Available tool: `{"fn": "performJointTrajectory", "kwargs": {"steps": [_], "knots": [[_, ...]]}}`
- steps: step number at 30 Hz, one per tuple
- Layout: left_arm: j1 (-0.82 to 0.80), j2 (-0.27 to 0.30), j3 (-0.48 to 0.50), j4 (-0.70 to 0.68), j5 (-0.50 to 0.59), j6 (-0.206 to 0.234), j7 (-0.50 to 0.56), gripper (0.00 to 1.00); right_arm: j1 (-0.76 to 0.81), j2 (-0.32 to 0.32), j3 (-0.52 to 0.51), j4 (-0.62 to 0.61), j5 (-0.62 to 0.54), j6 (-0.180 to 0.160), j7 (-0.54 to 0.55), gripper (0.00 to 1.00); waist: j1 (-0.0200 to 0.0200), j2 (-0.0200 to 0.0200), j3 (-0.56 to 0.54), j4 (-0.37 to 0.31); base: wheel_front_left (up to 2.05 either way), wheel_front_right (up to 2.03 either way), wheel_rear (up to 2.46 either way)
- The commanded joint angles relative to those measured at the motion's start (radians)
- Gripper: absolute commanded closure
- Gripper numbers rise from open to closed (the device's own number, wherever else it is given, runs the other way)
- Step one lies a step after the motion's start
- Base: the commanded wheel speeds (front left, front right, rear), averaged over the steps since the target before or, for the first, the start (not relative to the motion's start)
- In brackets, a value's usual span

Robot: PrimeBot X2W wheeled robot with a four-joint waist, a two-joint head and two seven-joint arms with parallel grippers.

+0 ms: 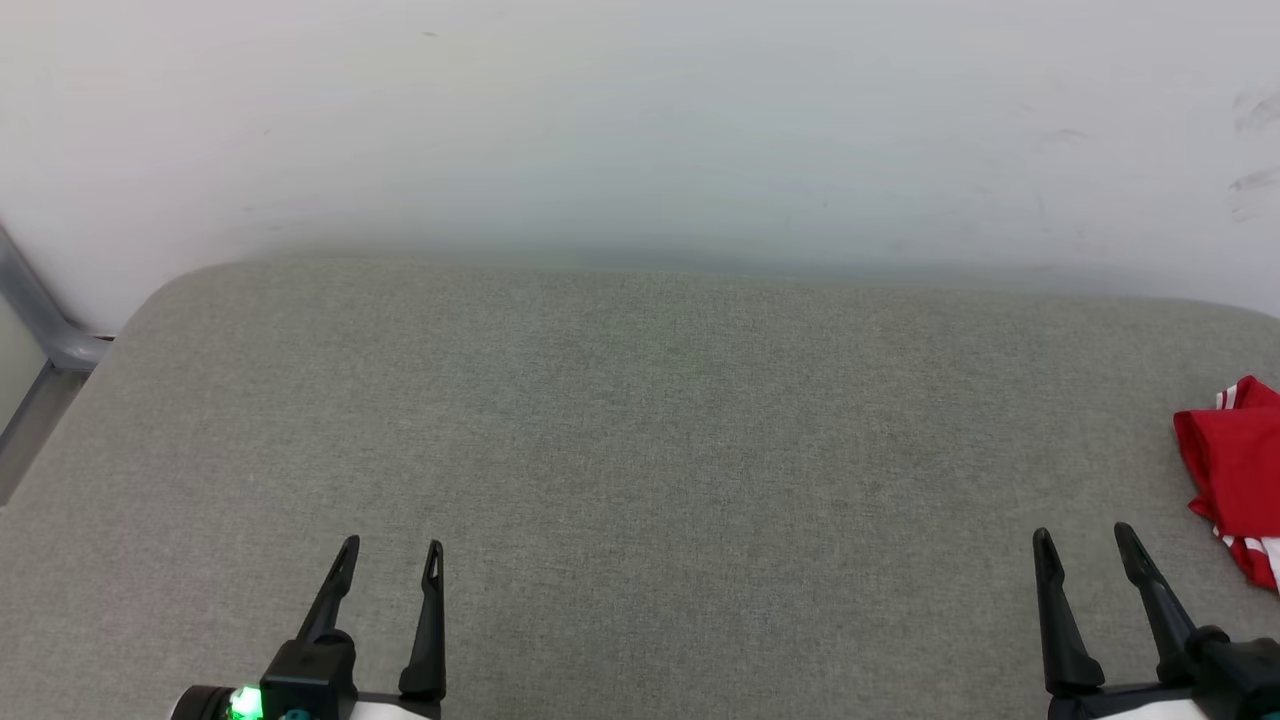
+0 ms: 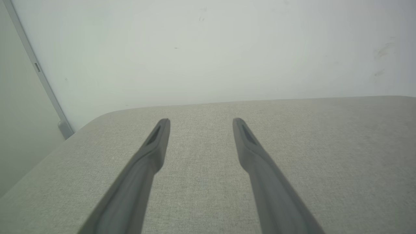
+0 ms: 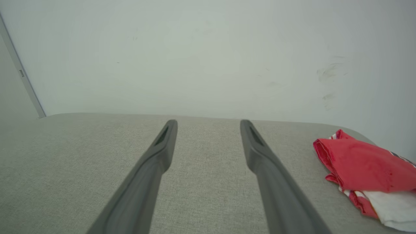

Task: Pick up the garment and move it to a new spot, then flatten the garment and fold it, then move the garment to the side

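The garment [image 1: 1238, 470] is a red shirt with white parts and striped trim, lying folded over at the far right edge of the grey surface, partly cut off by the picture's edge. In the right wrist view the garment [image 3: 364, 169] lies to the right of my fingers, with a white piece at its near end. My right gripper [image 1: 1083, 540] stands open at the lower right, a short way left of the garment and not touching it. My left gripper [image 1: 390, 550] stands open at the lower left, far from the garment, with nothing between its fingers [image 2: 159, 136].
The grey fabric surface [image 1: 640, 450] spreads wide, with rounded far corners. A pale wall [image 1: 640, 120] rises right behind it. A grey metal bar [image 1: 40, 320] runs down beside the surface's far left corner.
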Motion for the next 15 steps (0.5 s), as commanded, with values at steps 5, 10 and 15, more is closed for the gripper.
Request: {"fn": "performJointTrajectory", "kwargs": {"steps": [5,10,15], "knots": [[0.02,-0.003,-0.007,-0.01,0.002,0.002,-0.002,0.0,0.036,0.011,-0.006,-0.021,-0.005,-0.002,-0.003,0.0,0.0,0.0,-0.004,0.001,0.0,0.0,0.0],[0.023,-0.004,-0.008,-0.012,-0.001,0.0,-0.002,0.0,0.051,0.014,-0.013,-0.028,-0.003,-0.002,-0.003,0.0,0.0,0.0,-0.003,0.0,0.0,0.0,0.0],[0.021,-0.002,-0.006,-0.006,-0.006,-0.005,-0.002,0.0,0.054,0.016,-0.017,-0.028,-0.001,-0.002,-0.003,0.0,0.0,0.0,0.0,-0.001,0.0,0.0,0.0]]}}
